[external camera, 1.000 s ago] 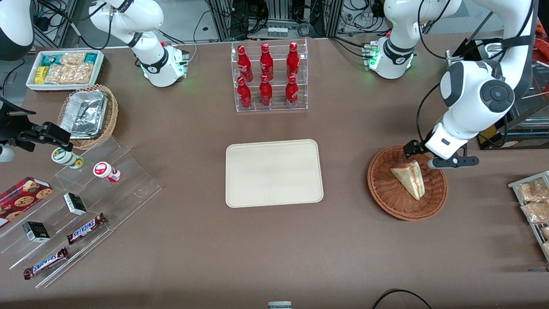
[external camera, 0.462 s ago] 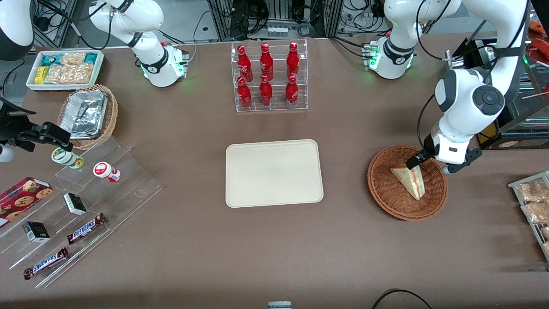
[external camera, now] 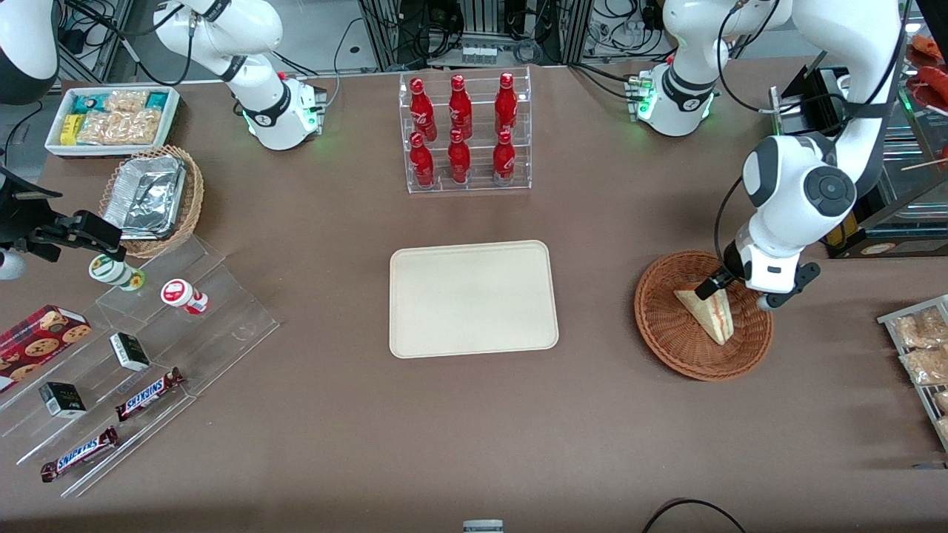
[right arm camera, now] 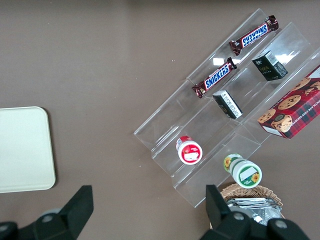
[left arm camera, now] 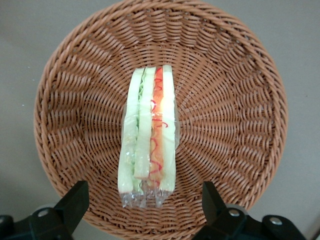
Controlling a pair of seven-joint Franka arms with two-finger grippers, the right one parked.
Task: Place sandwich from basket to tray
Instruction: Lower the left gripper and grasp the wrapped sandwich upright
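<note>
The sandwich (external camera: 707, 311) lies in the round reddish-brown basket (external camera: 666, 348) toward the working arm's end of the table; its pale bread, green and red layers (left arm camera: 150, 130) show edge-on under clear wrap. My left gripper (external camera: 744, 290) hangs open just above the basket (left arm camera: 225, 100), at the sandwich's thick end. The gripper (left arm camera: 144, 202) has its black fingertips (left arm camera: 75, 200) wide apart on either side of the wrap's end, touching nothing. The cream tray (external camera: 474, 298) sits bare at the table's middle.
A clear rack of red bottles (external camera: 464, 133) stands farther from the camera than the tray. Snack packets on a rack (external camera: 922, 348) lie beside the basket. A tan basket with foil containers (external camera: 152, 196), a white snack bin (external camera: 111, 118) and acrylic shelves (external camera: 133, 355) sit toward the parked arm's end.
The left gripper has turned at the wrist and come down closer over the sandwich's thick end. Sandwich, basket and tray have not moved.
</note>
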